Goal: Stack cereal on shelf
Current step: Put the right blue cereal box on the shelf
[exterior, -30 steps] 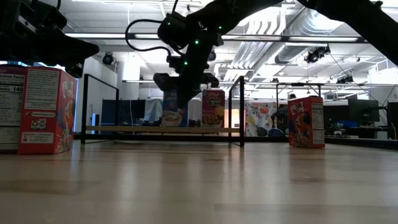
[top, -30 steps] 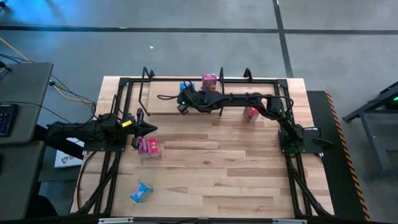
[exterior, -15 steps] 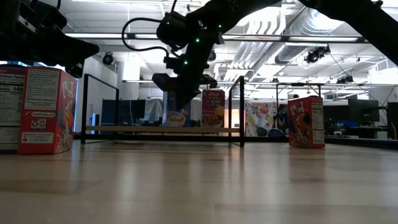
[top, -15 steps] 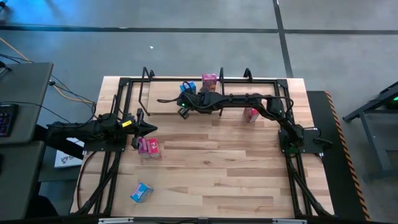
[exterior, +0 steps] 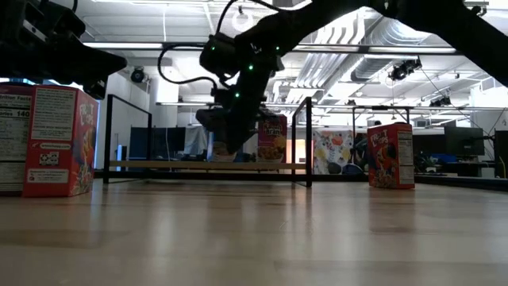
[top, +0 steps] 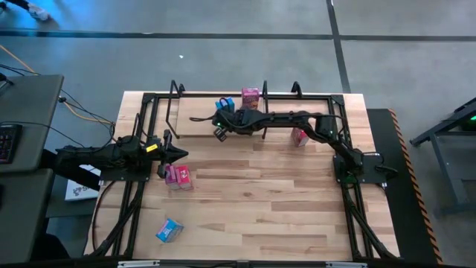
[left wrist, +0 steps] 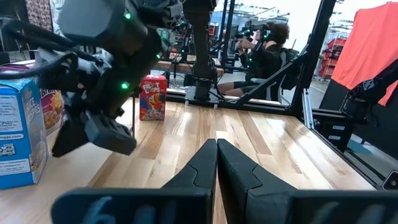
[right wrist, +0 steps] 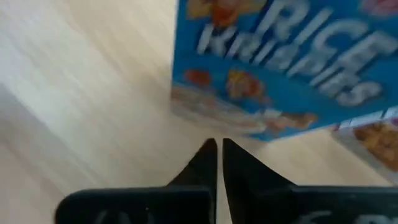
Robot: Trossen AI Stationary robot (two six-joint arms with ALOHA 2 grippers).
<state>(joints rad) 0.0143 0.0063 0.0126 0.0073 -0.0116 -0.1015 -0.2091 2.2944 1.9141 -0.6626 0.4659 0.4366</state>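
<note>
High view is showing the right gripper (top: pixel 219 132) reaching across the shelf (top: pixel 195 119), its fingers pressed together and carrying nothing, just beside the blue cereal box (top: pixel 223 104) standing on the board. A pink box (top: pixel 251 97) is standing next to the blue one on the shelf. Right wrist view is showing the printed blue front (right wrist: pixel 286 62) close ahead of the shut fingertips, which may be nudging it straight, though contact is hard to tell. The left gripper (top: pixel 181 154) is waiting at the table's left side, fingers also pressed together and empty, just beside two more boxes (top: pixel 178 176). Four boxes are sitting off the shelf: those two, a pink box (top: pixel 300 136) near the right arm, and a blue-and-pink box (top: pixel 169 230) lying near the front edge. The step in hand looks like tidying a placed box. Next, the right arm would need to be backing off, spreading its fingers and going for a loose box.
</note>
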